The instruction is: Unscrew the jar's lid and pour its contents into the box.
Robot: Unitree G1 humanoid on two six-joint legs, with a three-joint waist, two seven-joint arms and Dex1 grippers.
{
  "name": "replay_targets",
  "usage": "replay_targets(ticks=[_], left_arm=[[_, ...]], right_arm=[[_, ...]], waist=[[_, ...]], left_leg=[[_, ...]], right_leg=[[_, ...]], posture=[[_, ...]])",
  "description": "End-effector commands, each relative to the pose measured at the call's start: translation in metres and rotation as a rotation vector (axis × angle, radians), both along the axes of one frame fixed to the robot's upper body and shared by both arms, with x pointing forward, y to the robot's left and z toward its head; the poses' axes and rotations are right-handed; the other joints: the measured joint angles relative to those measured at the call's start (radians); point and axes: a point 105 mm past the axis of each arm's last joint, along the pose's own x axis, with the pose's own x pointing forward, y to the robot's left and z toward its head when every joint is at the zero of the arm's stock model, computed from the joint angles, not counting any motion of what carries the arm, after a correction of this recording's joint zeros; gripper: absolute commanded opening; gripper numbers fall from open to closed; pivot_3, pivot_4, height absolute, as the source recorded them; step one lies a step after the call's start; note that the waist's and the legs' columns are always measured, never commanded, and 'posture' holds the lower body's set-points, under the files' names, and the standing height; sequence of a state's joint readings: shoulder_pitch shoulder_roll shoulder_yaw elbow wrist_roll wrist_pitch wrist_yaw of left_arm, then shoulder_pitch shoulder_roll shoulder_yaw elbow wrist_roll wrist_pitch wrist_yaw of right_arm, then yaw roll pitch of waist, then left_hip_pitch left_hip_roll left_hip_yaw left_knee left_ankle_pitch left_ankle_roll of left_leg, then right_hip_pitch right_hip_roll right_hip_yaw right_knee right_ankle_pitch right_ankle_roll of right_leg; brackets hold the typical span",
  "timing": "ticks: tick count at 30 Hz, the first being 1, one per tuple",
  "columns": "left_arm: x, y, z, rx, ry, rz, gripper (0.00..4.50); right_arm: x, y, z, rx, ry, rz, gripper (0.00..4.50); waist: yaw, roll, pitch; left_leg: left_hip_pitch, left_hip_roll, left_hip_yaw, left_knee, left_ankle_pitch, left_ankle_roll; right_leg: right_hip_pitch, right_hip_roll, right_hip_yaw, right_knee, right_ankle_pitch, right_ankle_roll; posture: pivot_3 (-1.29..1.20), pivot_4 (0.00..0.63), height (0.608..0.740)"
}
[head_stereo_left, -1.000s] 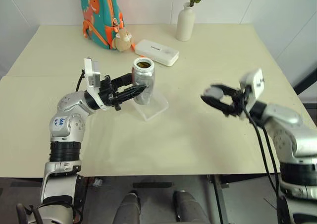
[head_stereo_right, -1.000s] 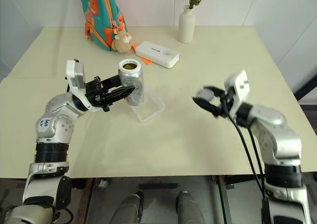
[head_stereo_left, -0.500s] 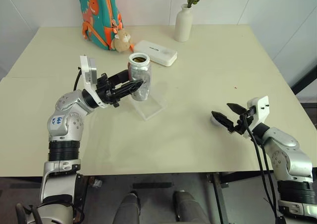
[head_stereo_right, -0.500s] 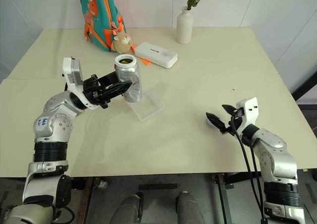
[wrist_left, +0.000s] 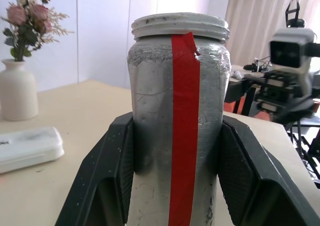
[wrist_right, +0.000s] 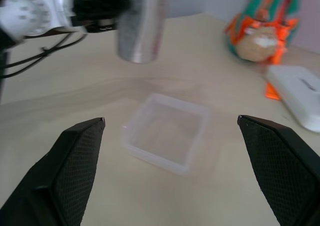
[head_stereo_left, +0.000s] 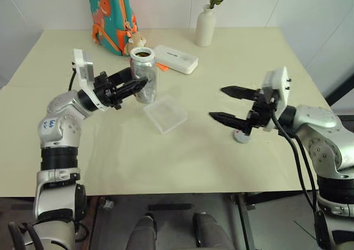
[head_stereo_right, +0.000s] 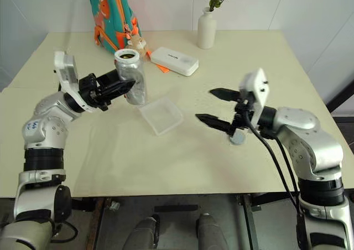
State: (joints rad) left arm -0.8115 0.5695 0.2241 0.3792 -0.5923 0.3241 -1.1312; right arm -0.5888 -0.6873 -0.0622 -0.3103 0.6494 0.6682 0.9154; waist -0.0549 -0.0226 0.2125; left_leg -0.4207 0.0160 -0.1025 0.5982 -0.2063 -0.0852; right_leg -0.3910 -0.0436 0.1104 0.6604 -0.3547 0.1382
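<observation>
Cream table [head_stereo_left: 221, 67]; jar [wrist_left: 175, 116] bears red tape strip [wrist_left: 184, 131], no legible writing.

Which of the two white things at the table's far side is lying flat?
The white rectangular case, lying flat beside the backpack. The other, the white vase, stands upright holding flowers.

We see a silvery cylindrical jar [wrist_left: 177, 121] with a vertical red tape stripe, and a clear square plastic box [head_stereo_left: 165, 113]. A teal backpack [head_stereo_left: 110, 15] carries an orange dinosaur print, beside a white ceramic vase [head_stereo_left: 204, 26].
</observation>
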Motion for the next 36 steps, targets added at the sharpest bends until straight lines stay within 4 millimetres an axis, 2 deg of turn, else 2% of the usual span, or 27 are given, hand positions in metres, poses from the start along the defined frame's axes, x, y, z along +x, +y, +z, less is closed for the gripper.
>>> replay_targets(ticks=[1,5,13,15,19,22,26,30,33,36], left_arm=[[0.005,0.019,-0.004,0.058,-0.006,0.035,1.99],[0.013,0.029,-0.013,0.102,0.000,0.075,1.99],[0.020,0.025,-0.027,0.233,-0.092,0.140,1.99],[0.024,0.024,-0.031,0.333,-0.145,0.200,1.99],[0.037,0.018,-0.015,0.405,-0.270,0.353,1.99],[0.036,0.001,-0.004,0.529,-0.450,0.373,1.99],[0.031,-0.017,-0.009,0.747,-0.696,0.375,1.99],[0.030,-0.016,-0.010,0.911,-0.950,0.432,1.99],[0.033,-0.007,-0.004,1.103,-1.250,0.525,1.99],[0.039,-0.008,0.001,1.163,-1.453,0.589,1.99]], right_arm=[[-0.005,0.012,-0.002,-0.061,0.040,0.073,4.48],[-0.008,0.019,-0.003,-0.068,0.036,0.110,4.48],[-0.001,0.011,-0.010,-0.049,0.046,0.039,4.48],[0.001,0.008,-0.010,-0.035,0.047,0.014,4.48],[0.004,0.003,-0.010,-0.008,0.053,-0.018,4.48],[0.005,0.000,-0.012,0.003,0.059,-0.034,4.48],[0.005,0.000,-0.014,0.019,0.065,-0.046,4.48],[0.006,0.002,-0.014,0.038,0.064,-0.052,4.48],[0.007,0.002,-0.013,0.064,0.064,-0.065,4.48],[0.008,0.003,-0.013,0.088,0.067,-0.073,4.48]], waist=[[0.001,0.000,0.000],[0.007,0.000,0.000],[0.010,0.000,0.000],[0.008,0.000,0.000],[0.008,0.000,0.000],[0.012,0.000,0.000],[0.016,0.000,0.000],[0.013,0.000,0.000],[0.008,0.000,0.000],[0.015,0.000,0.000]], left_leg=[[0.000,0.000,0.000,0.000,0.000,0.000],[-0.002,-0.001,0.000,-0.001,0.000,0.000],[-0.002,-0.001,0.000,-0.001,0.000,0.000],[-0.002,0.000,0.000,0.000,0.000,0.000],[-0.002,0.000,0.000,0.000,0.000,0.000],[-0.002,-0.001,0.000,0.000,0.000,0.000],[-0.002,-0.001,0.001,0.000,0.000,0.000],[-0.002,0.000,0.001,0.000,0.000,0.000],[-0.002,-0.001,0.001,0.000,0.000,0.000],[-0.002,-0.001,0.001,0.000,0.000,0.001]], right_leg=[[0.000,-0.001,0.000,0.000,0.000,0.000],[-0.001,-0.001,0.000,-0.001,0.000,0.000],[-0.002,-0.001,0.000,-0.001,0.000,0.000],[-0.002,-0.001,0.000,0.000,0.000,0.000],[-0.002,-0.001,0.000,0.001,0.000,0.000],[-0.002,-0.001,0.000,0.001,0.000,0.000],[-0.002,-0.001,0.001,0.001,0.000,0.000],[-0.002,-0.001,0.001,0.001,0.000,0.000],[-0.002,-0.001,0.001,0.001,0.000,0.000],[-0.002,-0.001,0.001,0.001,0.000,0.000]], posture=[[0.00,0.150,0.740],[0.00,0.150,0.740],[0.00,0.150,0.740],[0.00,0.150,0.740],[0.00,0.150,0.740],[0.00,0.150,0.740],[0.00,0.150,0.740],[0.00,0.150,0.740],[0.00,0.150,0.740],[0.00,0.150,0.740]])
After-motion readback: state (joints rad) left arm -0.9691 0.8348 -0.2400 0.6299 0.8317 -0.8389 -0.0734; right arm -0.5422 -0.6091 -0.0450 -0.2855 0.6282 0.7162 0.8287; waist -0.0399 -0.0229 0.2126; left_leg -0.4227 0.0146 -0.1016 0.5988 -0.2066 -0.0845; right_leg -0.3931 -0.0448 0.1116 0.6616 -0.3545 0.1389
